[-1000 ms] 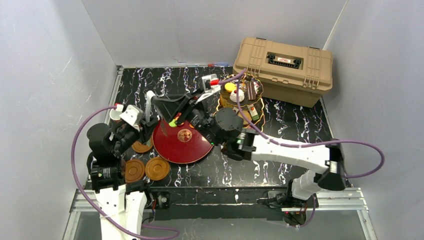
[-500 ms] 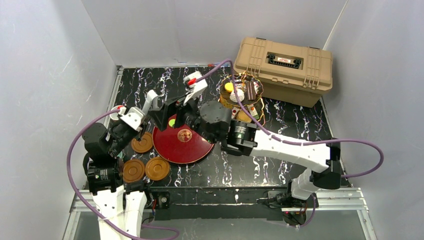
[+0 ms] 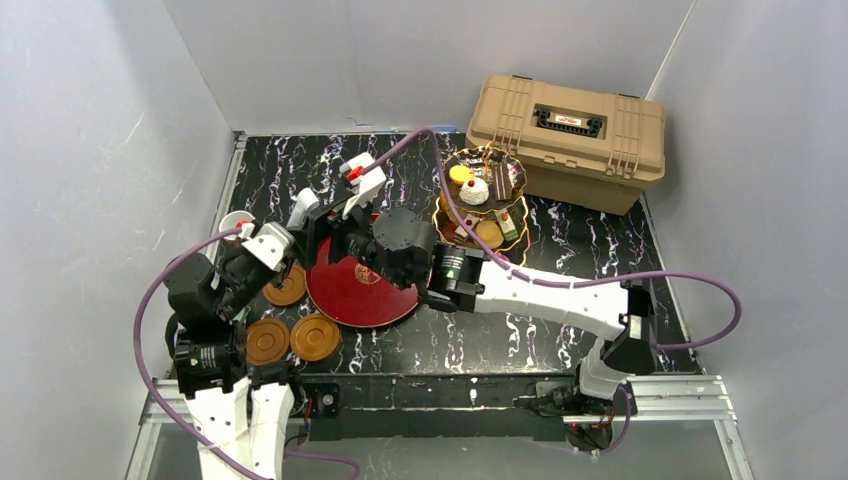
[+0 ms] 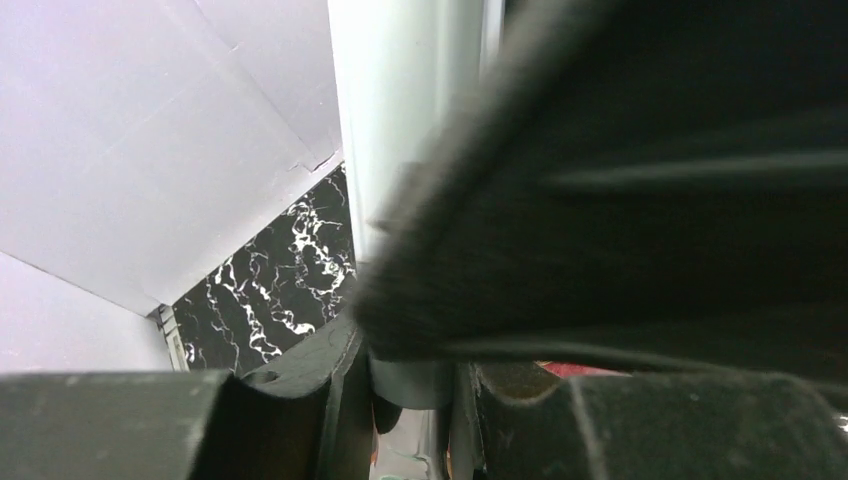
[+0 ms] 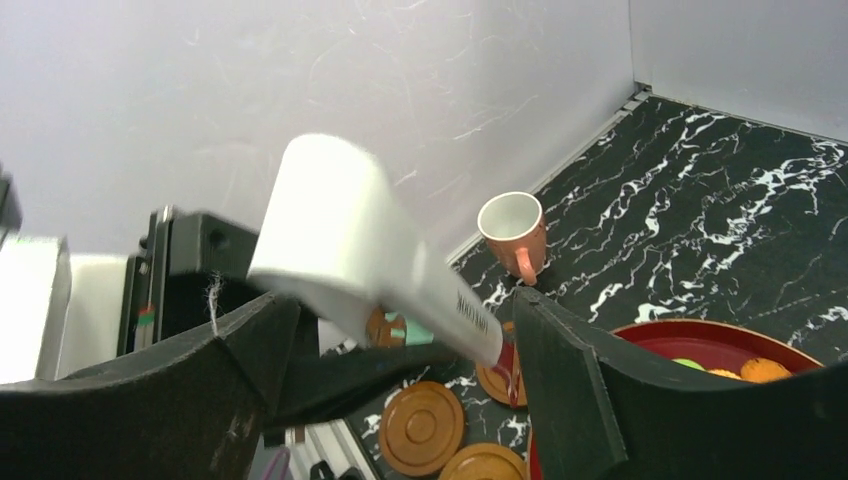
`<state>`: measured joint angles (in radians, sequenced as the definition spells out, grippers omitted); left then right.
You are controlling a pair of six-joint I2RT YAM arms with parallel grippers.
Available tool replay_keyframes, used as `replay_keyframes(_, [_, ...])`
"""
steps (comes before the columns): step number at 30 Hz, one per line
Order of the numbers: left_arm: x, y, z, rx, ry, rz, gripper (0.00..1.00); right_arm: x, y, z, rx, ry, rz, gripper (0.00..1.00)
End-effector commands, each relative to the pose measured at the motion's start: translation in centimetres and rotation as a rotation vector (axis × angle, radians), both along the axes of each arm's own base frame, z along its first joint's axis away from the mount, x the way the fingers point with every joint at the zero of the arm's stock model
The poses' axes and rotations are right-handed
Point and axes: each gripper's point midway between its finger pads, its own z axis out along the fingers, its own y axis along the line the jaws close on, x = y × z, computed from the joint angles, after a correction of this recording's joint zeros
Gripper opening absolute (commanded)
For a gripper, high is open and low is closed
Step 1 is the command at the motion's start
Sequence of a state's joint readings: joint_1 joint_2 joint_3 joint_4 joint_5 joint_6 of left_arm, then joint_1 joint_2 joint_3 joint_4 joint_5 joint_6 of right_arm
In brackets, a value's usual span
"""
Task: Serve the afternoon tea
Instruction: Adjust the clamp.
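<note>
Most pastries (image 3: 473,190) sit on the stand (image 3: 523,225) toward the tabletop's far right, I judge, with saucers (image 3: 268,341) and pink cup (image 5: 513,228) unpaired by its left edge, my left fingers (image 4: 290,420) clamping a white tool (image 5: 345,235) and my right fingers (image 5: 575,390) apart.

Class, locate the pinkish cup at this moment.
Top view: the pinkish cup stands upright at the table's left edge by the wall, beyond the brown saucers, left of the red plate.

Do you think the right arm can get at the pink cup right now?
Probably not directly: the white tool, held by the left gripper, lies across the open right gripper, with the cup beyond it.
</note>
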<state>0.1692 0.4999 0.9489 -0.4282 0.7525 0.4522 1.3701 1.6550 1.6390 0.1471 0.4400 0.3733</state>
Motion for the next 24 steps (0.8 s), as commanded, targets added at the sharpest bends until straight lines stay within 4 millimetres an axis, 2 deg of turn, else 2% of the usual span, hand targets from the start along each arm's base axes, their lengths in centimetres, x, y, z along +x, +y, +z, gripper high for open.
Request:
replay_keyframes(1, [-1.1, -0.6, 0.3, 0.041, -0.048, -0.043, 0.00, -0.3, 1.4, 4.3, 0.141, 0.005, 0.038, 0.84])
replay_keyframes(7, [-0.7, 0.1, 0.3, 0.075, -0.067, -0.006, 0.00, 0.0, 2.6, 3.3, 0.145, 0.062, 0.051, 0.67])
replay_keyframes(12, [-0.6, 0.2, 0.7, 0.048, -0.057, 0.003, 0.01, 0.5, 2.0, 3.0, 0.167, 0.080, 0.041, 0.39])
replay_keyframes(14, [-0.6, -0.1, 0.8, 0.023, -0.042, -0.004, 0.05, 0.8, 1.8, 2.8, 0.159, 0.075, 0.027, 0.34])
replay_keyframes(16, [-0.8, -0.5, 1.0, -0.009, -0.023, -0.021, 0.15, 1.2, 1.5, 2.8, 0.160, 0.065, 0.013, 0.32])
replay_keyframes(20, [-2.5, -2.3, 1.1, -0.067, 0.035, -0.120, 0.64, 2.6, 0.7, 2.8, 0.152, 0.031, -0.026, 0.30])
replay_keyframes(22, [-3.6, -3.1, 1.2, -0.081, 0.053, -0.172, 0.77, 3.5, 0.2, 2.9, 0.152, 0.012, -0.042, 0.30])
replay_keyframes(24, [-4.6, -3.8, 1.0, -0.092, 0.072, -0.209, 0.85, 4.4, -0.3, 3.1, 0.159, 0.003, -0.053, 0.30])
